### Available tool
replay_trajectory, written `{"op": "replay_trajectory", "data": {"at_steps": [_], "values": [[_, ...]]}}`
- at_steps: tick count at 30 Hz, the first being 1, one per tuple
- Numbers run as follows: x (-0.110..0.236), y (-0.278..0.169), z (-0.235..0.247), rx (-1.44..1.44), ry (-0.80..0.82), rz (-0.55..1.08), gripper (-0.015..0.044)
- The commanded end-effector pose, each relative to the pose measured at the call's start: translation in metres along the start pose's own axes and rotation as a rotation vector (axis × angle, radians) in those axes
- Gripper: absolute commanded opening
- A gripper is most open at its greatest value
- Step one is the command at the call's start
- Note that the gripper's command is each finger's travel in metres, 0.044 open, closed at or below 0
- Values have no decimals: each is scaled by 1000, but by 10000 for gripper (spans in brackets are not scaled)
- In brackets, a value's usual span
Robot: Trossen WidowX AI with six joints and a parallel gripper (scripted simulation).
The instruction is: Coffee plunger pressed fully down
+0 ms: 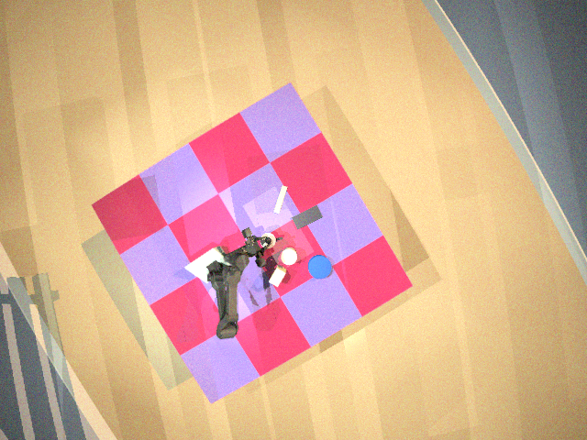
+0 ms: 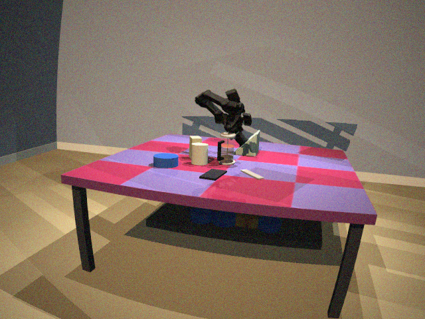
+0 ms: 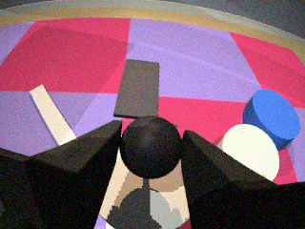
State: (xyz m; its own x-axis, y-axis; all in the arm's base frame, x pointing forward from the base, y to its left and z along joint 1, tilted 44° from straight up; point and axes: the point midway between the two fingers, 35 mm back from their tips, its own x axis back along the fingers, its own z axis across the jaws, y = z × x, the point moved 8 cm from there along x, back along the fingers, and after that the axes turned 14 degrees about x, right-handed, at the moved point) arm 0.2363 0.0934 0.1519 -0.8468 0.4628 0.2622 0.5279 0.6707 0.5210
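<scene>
The glass coffee press stands upright on the checkered table, with its black handle towards the cream cylinder. My gripper comes down from above and is shut on the plunger's black ball knob. In the wrist view the press lid shows close under the knob. In the exterior view the fingers sit just above the lid, and the knob itself is hidden by them.
A cream cylinder and a cream box stand close beside the press. A blue disc, a black slab, a cream stick and a mottled wedge lie nearby.
</scene>
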Motion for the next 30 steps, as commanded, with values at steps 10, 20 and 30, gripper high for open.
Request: {"op": "replay_trajectory", "data": {"at_steps": [10,20,30], "values": [[0,0,0,0,0,0,259],[0,0,0,0,0,0,440],[47,46,-12,14,3,27,440]]}}
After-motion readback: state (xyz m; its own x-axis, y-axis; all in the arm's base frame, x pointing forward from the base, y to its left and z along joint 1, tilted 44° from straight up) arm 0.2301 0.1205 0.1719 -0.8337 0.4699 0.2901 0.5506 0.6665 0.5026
